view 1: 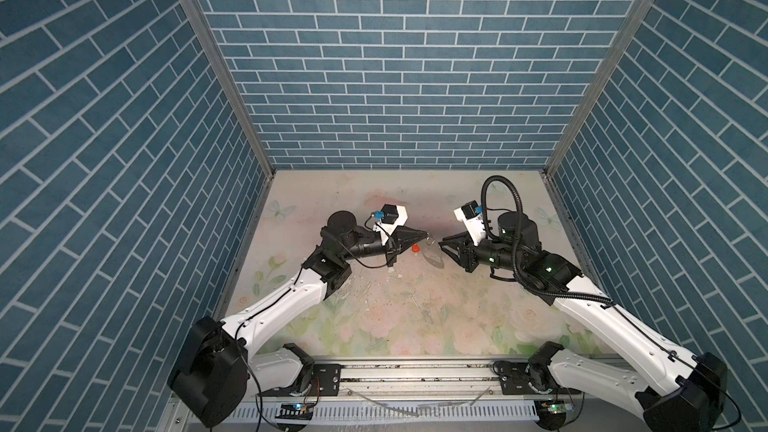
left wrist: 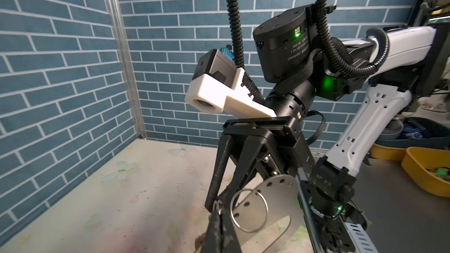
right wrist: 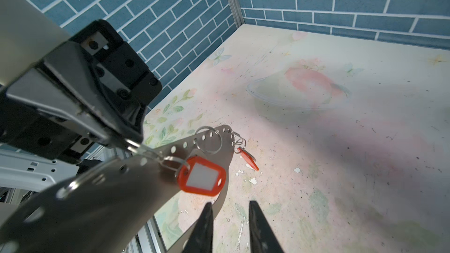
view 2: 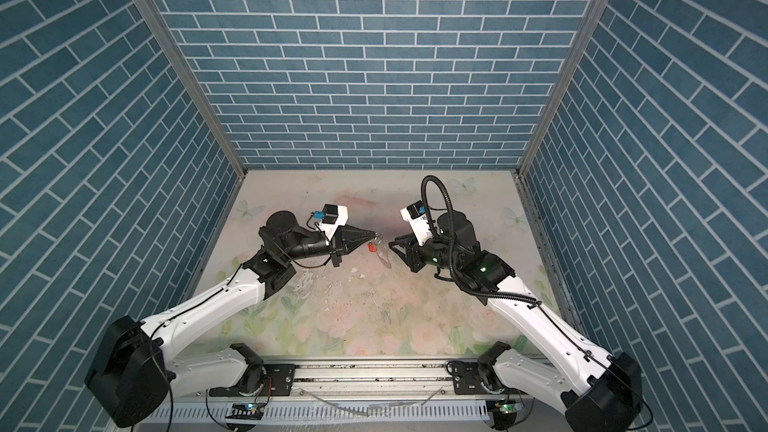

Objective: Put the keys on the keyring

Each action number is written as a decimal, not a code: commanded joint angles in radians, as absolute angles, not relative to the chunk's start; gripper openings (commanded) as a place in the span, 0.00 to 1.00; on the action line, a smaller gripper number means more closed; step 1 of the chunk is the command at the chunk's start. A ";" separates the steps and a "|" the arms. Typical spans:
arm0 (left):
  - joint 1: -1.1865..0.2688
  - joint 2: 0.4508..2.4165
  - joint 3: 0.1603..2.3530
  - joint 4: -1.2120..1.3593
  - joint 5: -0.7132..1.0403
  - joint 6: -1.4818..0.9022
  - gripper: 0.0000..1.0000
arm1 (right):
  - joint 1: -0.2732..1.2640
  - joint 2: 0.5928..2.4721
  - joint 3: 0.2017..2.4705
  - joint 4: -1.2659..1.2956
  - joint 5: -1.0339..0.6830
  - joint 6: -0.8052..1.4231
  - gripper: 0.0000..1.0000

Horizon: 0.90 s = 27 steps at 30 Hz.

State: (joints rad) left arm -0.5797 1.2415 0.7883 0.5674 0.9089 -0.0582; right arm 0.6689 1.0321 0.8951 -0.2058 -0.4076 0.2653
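The keyring (right wrist: 97, 191) is a flat grey metal oval loop with a row of holes, hanging tilted above the table between the arms in both top views (view 1: 434, 258) (view 2: 384, 259). Two keys show as orange-red tags, one with a white label (right wrist: 202, 176) and one farther off (right wrist: 247, 158). Both hang by wire rings from the keyring's holed edge. My left gripper (left wrist: 218, 212) (view 1: 426, 234) is shut on the small ring of the nearer key. A larger bare ring (left wrist: 267, 210) sits in another hole. My right gripper (right wrist: 230, 203) (view 1: 441, 242) is open just beside the keyring's edge, with nothing between its fingers.
Blue brick-pattern walls (view 1: 395, 76) close in the back and both sides of the floral table (view 1: 395, 309). White flecks (right wrist: 253, 180) lie under the keyring. A metal rail (view 1: 415, 371) runs along the front. Yellow bins (left wrist: 423, 166) stand outside, behind the right arm.
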 commanded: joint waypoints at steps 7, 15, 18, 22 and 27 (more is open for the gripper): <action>-0.545 1.315 0.897 0.582 1.082 -0.145 0.00 | 0.677 1.035 1.007 -0.138 -0.452 0.237 0.26; -0.532 1.378 0.972 0.623 1.200 -0.227 0.00 | 0.683 1.026 1.026 -0.139 -0.450 0.190 0.21; -0.522 1.401 0.986 0.682 1.236 -0.283 0.00 | 0.684 1.018 1.032 -0.144 -0.469 0.173 0.20; -0.511 1.429 1.001 0.787 1.267 -0.380 0.00 | 0.684 1.002 1.033 -0.152 -0.501 0.151 0.20; -0.490 1.463 0.985 1.042 1.276 -0.560 0.00 | 0.686 0.973 1.031 -0.188 -0.489 0.130 0.20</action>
State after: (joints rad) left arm -0.5083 1.4498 0.9718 0.8188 1.2442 -0.4171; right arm 0.6800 1.0077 0.9810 -0.1677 -0.4706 0.1768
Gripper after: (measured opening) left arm 0.045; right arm 0.200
